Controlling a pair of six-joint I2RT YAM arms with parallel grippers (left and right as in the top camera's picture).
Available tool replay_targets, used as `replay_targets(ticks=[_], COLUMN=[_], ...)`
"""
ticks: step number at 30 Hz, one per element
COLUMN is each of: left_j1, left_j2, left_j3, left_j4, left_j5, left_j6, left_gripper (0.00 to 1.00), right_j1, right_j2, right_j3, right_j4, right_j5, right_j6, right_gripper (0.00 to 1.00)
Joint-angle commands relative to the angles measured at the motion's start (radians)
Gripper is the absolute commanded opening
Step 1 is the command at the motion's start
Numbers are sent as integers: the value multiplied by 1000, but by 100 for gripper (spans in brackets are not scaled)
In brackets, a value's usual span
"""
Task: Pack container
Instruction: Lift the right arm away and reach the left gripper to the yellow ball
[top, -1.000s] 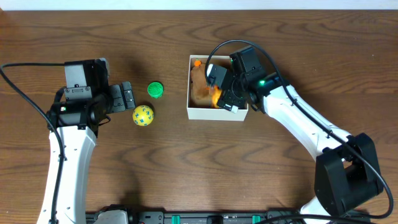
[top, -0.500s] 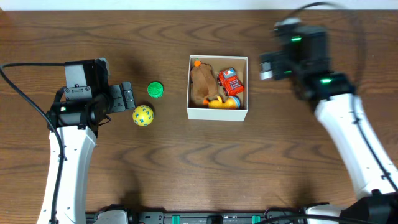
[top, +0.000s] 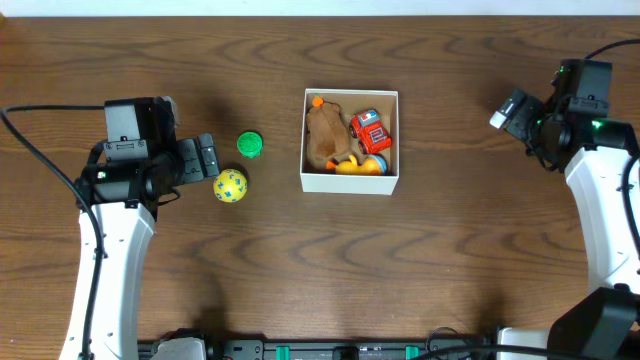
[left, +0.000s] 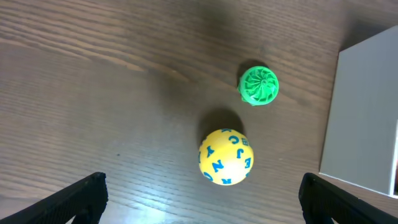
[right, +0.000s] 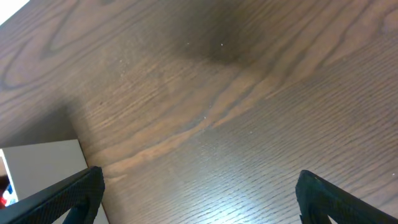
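The container is a small white box at the table's middle. It holds a brown plush toy, a red toy car and a yellow-orange toy. A yellow ball with blue letters and a green round toy lie on the table left of it; both show in the left wrist view, the ball and the green toy. My left gripper is open and empty beside the ball. My right gripper is open and empty, far right of the container, whose wall shows in the right wrist view.
The dark wooden table extends all round. A white wall strip runs along the far edge. A black rail lies along the front edge.
My right arm has lifted out of the container and swung away to the far right, leaving the toys inside. The left arm has not moved.
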Motion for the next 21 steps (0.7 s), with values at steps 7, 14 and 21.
replay_targets(ticks=[7, 14, 21], left_j1=[-8, -50, -83], left_j2=[32, 199, 393], left_j3=[61, 65, 65], left_j4=[-33, -46, -9], left_j5=[69, 69, 66], left_j6=[-3, 16, 34], left_gripper=[98, 98, 98], right_j1=[-6, -6, -6], right_j2=[5, 5, 5], right_j3=[-8, -8, -8], right_j4=[2, 2, 2], right_j5=[-10, -10, -10], right_j6=[31, 31, 31], right_gripper=[99, 99, 99])
